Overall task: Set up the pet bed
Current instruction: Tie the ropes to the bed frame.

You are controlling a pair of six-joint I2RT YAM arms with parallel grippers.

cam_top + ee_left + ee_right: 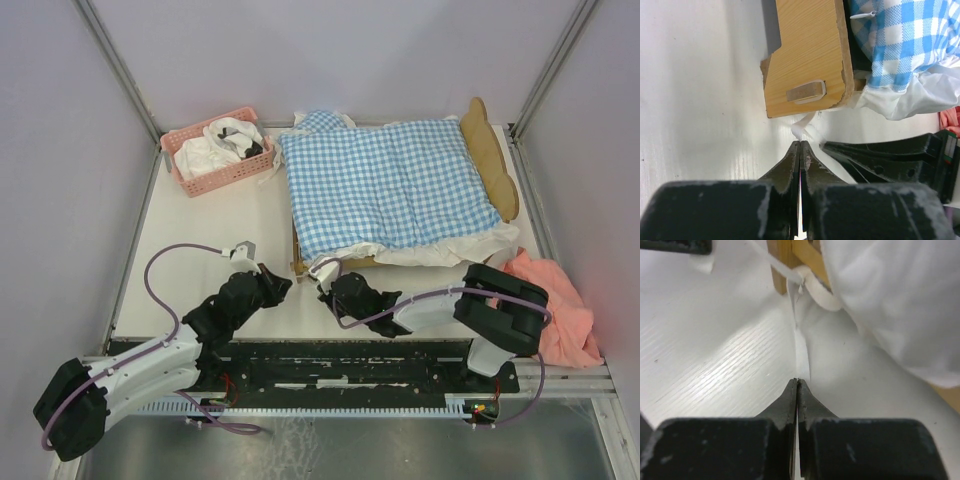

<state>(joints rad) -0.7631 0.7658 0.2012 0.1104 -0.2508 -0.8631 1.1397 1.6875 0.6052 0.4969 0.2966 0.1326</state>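
The pet bed [492, 160] is a light-wood frame with its wavy headboard on the right, and blue-white gingham bedding [385, 180] covers it. At its near left corner [805, 50] a white tie [807, 122] loops round the post. My left gripper [287, 284] sits just left of that corner, shut on one end of the tie at its tips [800, 143]. My right gripper [323, 286] faces it from the right, shut on another white strip of the tie [801, 355] that runs up to the wooden post [782, 260]. A white cushion [890, 300] bulges over the frame.
A pink basket [190, 178] with white cloths stands at the back left. A salmon-pink cloth [555, 300] lies crumpled at the right, beside the right arm's elbow. Metal frame posts rise at both back corners.
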